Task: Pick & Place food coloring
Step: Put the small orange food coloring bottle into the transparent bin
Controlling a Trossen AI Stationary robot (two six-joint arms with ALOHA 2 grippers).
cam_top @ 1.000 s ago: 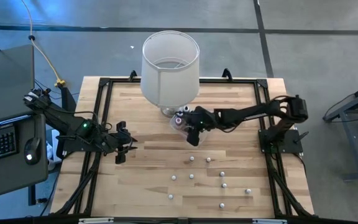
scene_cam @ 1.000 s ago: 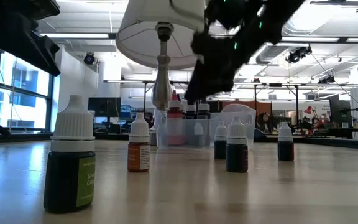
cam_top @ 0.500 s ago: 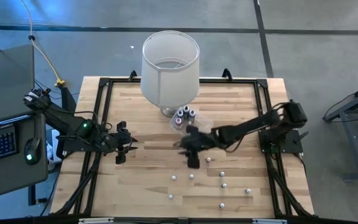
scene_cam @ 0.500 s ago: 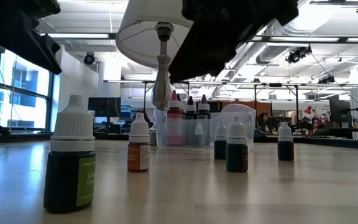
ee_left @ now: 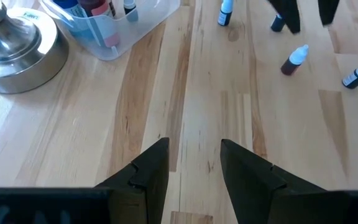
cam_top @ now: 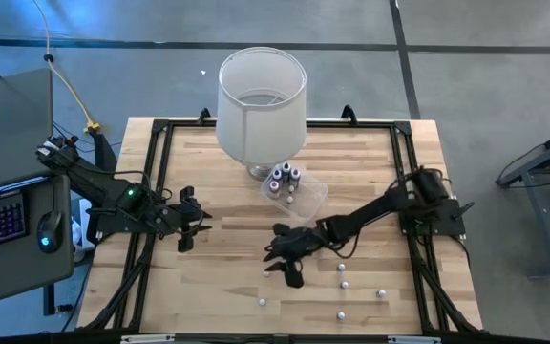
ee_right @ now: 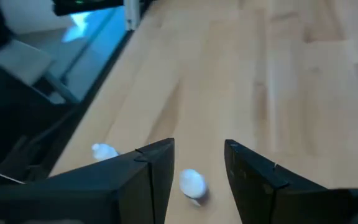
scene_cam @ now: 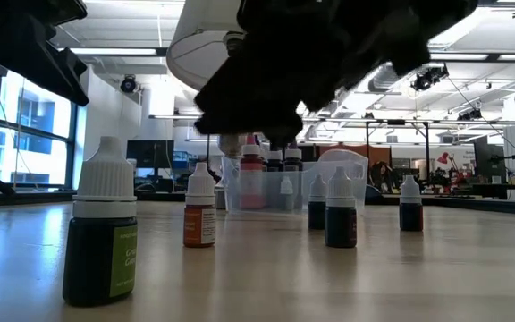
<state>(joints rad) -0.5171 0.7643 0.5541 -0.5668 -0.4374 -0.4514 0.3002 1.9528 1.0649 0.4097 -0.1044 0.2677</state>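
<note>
from above, the right gripper (cam_top: 285, 269) hangs low over the near middle of the tabletop (cam_top: 227, 191), arm stretched in from the right, jaws apart above the scattered food coloring bottles (cam_top: 343, 284). more bottles stand upright in the clear tub (cam_top: 306, 196) just near the lampshade (cam_top: 262, 100) at the far side. the left gripper (cam_top: 191, 229) waits at the left side of the tabletop, well apart from the bottles.

at table height, a green-labelled bottle (scene_cam: 102, 224) stands nearest on the left, a reddish one (scene_cam: 200, 207) beyond it, dark ones (scene_cam: 340, 209) further right, all upright with white caps. the right arm's dark bulk hangs overhead in front of the lampshade.

left wrist view: jaws open and empty over bare wood, the tub (ee_left: 143, 26) and the lamp's metal base (ee_left: 17, 46) ahead, a few loose bottles (ee_left: 294, 60) on the boards.

right wrist view: jaws part open, a white-capped bottle (ee_right: 192, 184) sitting between them on the tabletop, not gripped, and another cap (ee_right: 104, 151) just beside one finger (ee_right: 157, 168).
</note>
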